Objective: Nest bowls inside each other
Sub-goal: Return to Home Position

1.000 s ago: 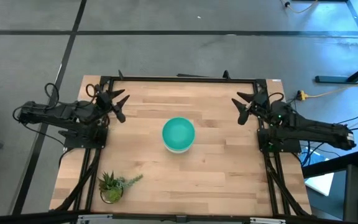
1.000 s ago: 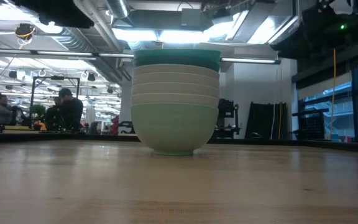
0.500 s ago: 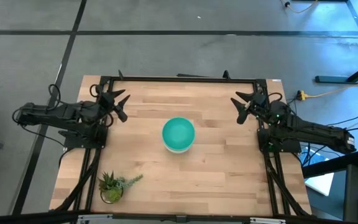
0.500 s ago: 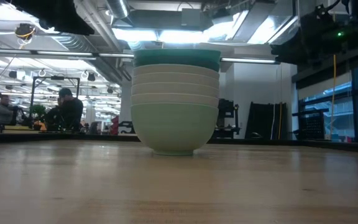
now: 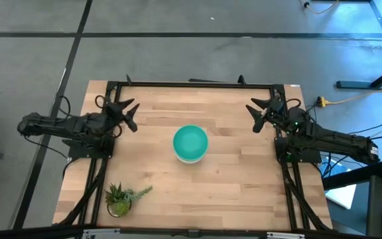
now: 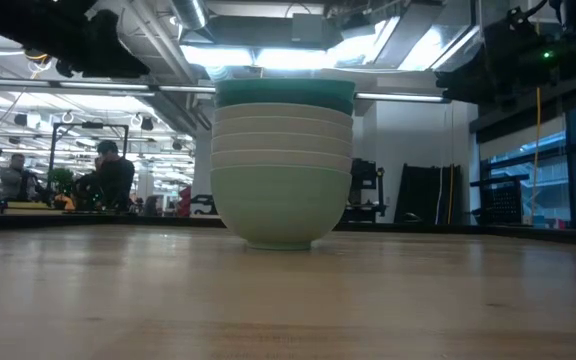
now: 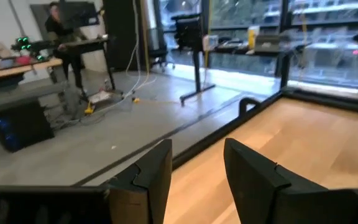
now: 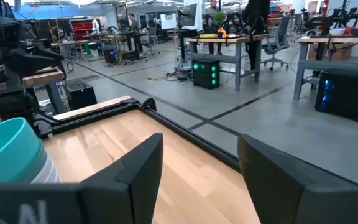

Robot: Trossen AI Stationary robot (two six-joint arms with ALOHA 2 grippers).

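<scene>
- One stack of bowls stands near the middle of the tabletop. We see no loose bowl anywhere around it.
- Low view of the stack: pale mint bowl at the base, white bowls showing as banded rims above it, turquoise bowl on top. We cannot tell whether the top blue-green band is one rim or two.
- Left claw: well apart from the stack on the left arm's side, fingers spread, released, nothing between them.
- Right claw: well apart from the stack on the opposite side, likewise spread and empty.
- Potted plant: well apart from the stack, on the left arm's side, untouched.
- Our reading of the step: nesting looks complete, and what remains is parking both arms.
- Next move, as we judge it, calls for no grasp, only folding each arm away from the stack and keeping the claws clear of it.
</scene>
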